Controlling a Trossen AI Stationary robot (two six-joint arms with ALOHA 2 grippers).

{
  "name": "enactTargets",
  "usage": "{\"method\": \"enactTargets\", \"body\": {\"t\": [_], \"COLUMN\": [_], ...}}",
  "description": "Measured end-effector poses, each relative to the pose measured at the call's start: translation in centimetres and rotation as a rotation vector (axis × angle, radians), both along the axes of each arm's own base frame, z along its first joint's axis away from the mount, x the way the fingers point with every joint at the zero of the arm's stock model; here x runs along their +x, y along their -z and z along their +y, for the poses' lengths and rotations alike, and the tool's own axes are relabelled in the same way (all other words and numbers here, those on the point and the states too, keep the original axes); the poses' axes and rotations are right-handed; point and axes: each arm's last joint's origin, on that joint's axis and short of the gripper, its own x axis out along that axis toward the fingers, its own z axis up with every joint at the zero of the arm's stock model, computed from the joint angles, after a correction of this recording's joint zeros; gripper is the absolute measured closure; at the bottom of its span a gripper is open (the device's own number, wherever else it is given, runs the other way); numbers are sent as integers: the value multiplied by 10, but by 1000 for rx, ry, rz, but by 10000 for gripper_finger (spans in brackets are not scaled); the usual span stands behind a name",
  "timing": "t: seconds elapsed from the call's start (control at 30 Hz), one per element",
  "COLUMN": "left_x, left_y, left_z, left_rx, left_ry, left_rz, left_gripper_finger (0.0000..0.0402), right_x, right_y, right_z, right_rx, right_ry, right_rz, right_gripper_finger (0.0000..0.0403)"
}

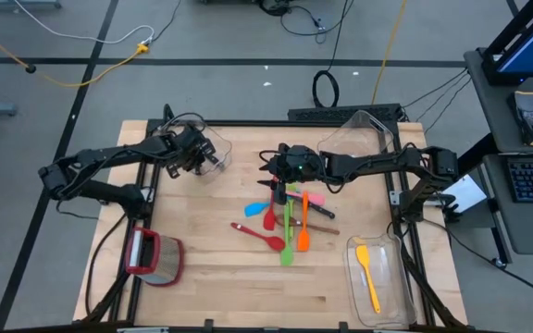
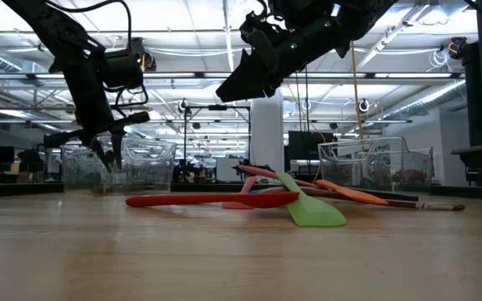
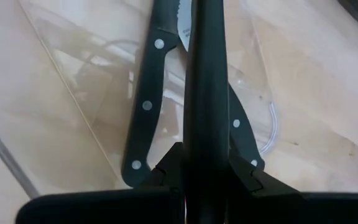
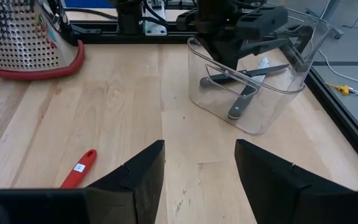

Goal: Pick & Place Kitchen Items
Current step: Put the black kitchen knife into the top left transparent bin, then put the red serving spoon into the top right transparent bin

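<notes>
Most of the kitchen items lie in a loose, overlapping pile at the middle of the pale wooden worktop (image 1: 202, 268): a long red spoon (image 1: 258, 235) with a slim handle, a green spatula (image 1: 287, 239) with a broad flat blade, an orange spatula (image 1: 303, 227), a pink utensil (image 1: 314, 198), a blue one (image 1: 256, 209) and a short red spatula (image 1: 270, 218). They look like smooth, matt plastic or silicone. A thin dark-handled piece (image 1: 320, 213) lies across the pile's right side.

Two black-handled knives (image 4: 246, 87) rest crossed inside a clear plastic bin (image 4: 253, 74) at the far left of the worktop; their handles show pale rivets, and one blade is serrated. A yellow spatula (image 1: 368, 274) lies in a second clear bin (image 1: 382, 277) at the near right corner. A third clear bin (image 1: 370, 129) stands at the far edge, right of centre.

The left end effector (image 1: 195, 155) reaches down into the knife bin, its arm bent at the elbow, with its dark fingers (image 3: 205, 93) closed on a black handle, just above the knives. The right end effector (image 4: 199, 168) hangs above the far edge of the pile, its arm stretched in from the right, its wedge-shaped fingers about half open and empty.

A perforated metal container with a red rim (image 1: 155, 257) lies on the near left of the worktop.
</notes>
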Motion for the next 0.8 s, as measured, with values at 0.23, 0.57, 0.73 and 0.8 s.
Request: {"method": "enactTargets", "body": {"t": [0.23,0.57,0.73,0.8], "left_x": [0,1,7,8], "left_y": [0,-1,-9,-16], "left_z": [0,1,5,6], "left_rx": [8,12,83,132], "left_ry": [19,15,27,40], "left_rz": [7,-5,-99,-145], "left_gripper_finger": [313,248,246,246], "right_x": [0,0,0,0], "right_y": [0,0,0,0], "right_z": [0,0,0,0], "right_rx": [0,0,0,0], "right_ry": [0,0,1,1], "right_rz": [0,-1,-1,-1], "right_gripper_finger": [217,218,218,218]}}
